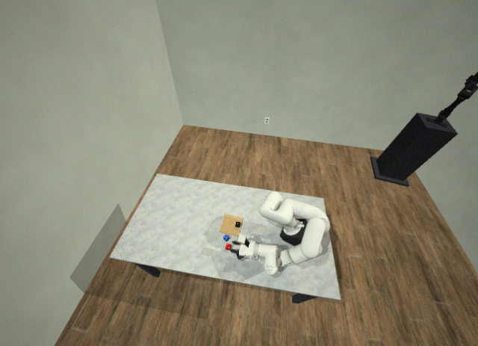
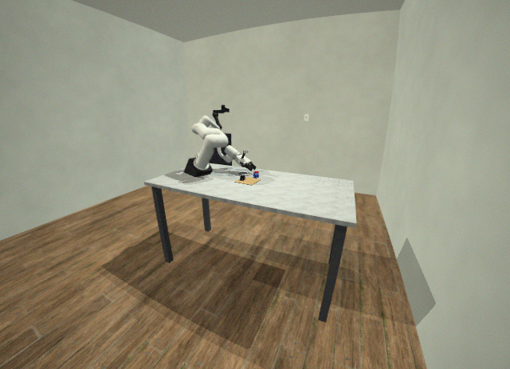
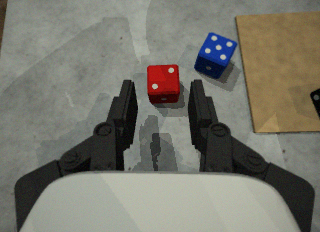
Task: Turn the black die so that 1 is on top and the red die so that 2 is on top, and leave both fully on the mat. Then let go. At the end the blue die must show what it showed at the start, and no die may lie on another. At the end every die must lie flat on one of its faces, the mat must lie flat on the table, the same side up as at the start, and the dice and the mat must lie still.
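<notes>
Gripper [image 3: 161, 103] stood half-open, holding nothing, jaws just short of the red die [image 3: 163, 83], which sat on the table w/ 2 up, off the mat [image 3: 280, 67], beside the blue die [image 3: 216, 54]. Prob. light, rigid, slick; take opposite flat faces.

Red die [image 1: 228, 246] just off the gripper [image 1: 232, 249] (blue die [image 1: 225, 238] beside), black die [image 1: 237, 223] on mat [image 1: 228, 226].
</notes>
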### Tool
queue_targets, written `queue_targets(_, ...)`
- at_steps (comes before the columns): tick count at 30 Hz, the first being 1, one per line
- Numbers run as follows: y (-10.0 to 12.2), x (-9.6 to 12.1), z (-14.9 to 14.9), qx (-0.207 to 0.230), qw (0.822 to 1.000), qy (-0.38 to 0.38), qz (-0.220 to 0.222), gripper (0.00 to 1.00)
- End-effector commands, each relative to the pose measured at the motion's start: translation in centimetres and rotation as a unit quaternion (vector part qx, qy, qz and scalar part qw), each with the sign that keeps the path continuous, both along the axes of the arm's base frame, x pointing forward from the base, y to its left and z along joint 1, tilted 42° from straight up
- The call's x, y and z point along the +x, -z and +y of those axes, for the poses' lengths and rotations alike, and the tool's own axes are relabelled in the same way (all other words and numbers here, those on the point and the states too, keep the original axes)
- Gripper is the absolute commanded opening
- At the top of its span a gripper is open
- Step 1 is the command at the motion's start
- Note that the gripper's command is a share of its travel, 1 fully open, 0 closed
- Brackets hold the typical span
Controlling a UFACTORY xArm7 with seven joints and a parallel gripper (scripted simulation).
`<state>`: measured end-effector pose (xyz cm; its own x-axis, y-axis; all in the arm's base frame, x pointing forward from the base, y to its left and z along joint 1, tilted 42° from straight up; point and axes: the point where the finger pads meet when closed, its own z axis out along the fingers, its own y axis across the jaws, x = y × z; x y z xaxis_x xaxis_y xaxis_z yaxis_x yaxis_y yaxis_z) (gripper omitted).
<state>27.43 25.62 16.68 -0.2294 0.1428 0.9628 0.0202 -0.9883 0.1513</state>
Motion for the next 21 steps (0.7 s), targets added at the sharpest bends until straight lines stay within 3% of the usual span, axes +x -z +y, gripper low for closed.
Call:
queue_targets(1, -1.4, -1.3, 0.3, 0.001, 1.000, -0.001, 0.000, 0.47)
queue_targets(12, -3.8, -3.4, 0.6, 0.001, 1.000, -0.001, 0.000, 0.47)
queue_targets(18, -3.9, -3.5, 0.6, 0.001, 1.000, -0.001, 0.002, 0.47)
queue_targets(21, -3.8, -4.2, 1.3, 0.003, 1.000, 0.002, 0.023, 0.47)
